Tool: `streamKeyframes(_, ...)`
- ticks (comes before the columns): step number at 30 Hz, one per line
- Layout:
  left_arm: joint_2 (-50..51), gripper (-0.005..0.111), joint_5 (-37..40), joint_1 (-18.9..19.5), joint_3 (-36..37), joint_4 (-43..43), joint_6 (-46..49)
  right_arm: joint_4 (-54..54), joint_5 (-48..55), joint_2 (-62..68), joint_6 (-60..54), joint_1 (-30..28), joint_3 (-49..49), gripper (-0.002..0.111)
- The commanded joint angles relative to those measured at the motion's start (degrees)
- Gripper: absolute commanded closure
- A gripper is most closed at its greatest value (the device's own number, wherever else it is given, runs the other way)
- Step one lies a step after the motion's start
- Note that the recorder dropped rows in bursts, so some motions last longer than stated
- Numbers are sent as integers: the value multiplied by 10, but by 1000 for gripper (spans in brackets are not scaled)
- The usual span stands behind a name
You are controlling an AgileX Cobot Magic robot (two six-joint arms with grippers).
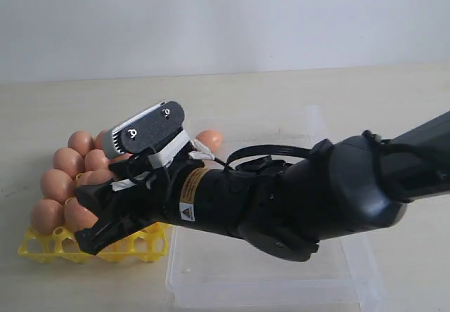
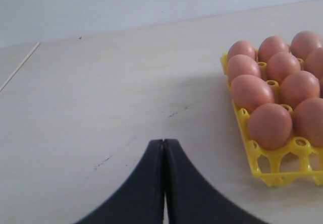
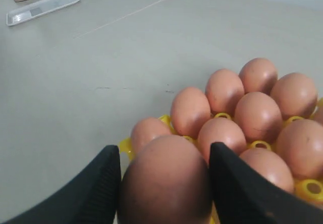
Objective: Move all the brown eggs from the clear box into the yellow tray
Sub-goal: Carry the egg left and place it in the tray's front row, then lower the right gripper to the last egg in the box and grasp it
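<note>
Right hand [image 3: 164,156]: gripping one brown egg [image 3: 166,188] between its two black fingers [image 3: 103,183], one on each side of the shell. In the exterior view this hand [image 1: 105,221] reaches across from the right and sits low over the yellow tray [image 1: 42,245].

Yellow tray: resting on the pale surface [image 2: 101,82], just beside the left edge of the clear box [image 1: 211,277]. Brown eggs [image 1: 56,184] fill its cups in close rows, upright and touching their neighbours. The cups at the right end of the near edge stand open.

One further egg [image 1: 209,140] shows beyond the wrist. Whether it sits in the tray or the box cannot be told.

Left hand [image 2: 164,142]: closed, fingers pressed together and holding nothing, above bare surface near the tray [image 2: 275,171].
</note>
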Motion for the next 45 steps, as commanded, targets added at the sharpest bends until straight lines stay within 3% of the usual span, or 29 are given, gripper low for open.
streamKeyframes(1,-3,107,-5,-3,-2,-1,-3,-13,-7,30,51,4,-35,108)
streamKeyframes(11,-3,107,-5,-3,-2,-1,-3,-12,84,66,64,4,-81,108)
streamKeyframes(14,-3,107,-5,-3,-2,-1,-3,-3,98,71,64,2,-88,103)
streamKeyframes(18,-3,107,-5,-3,-2,-1,-3,-2,103,72,64,1,-89,86)
streamKeyframes(22,-3,107,-5,-3,-2,-1,-3,-1,112,72,65,-4,-89,58)
streamKeyframes(25,-3,107,-5,-3,-2,-1,-3,-1,122,71,64,-7,-89,48)
streamKeyframes(33,-3,107,-5,-3,-2,-1,-3,-13,148,22,63,-7,-89,48)
streamKeyframes(39,-3,107,-5,-3,-2,-1,-3,15,326,-83,51,-26,-89,51)
streamKeyframes(42,-3,107,-5,-3,-2,-1,-3,42,452,-120,104,-79,-89,51)
streamKeyframes(45,-3,107,-5,-3,-2,-1,-3,42,452,-115,142,-128,-89,51)
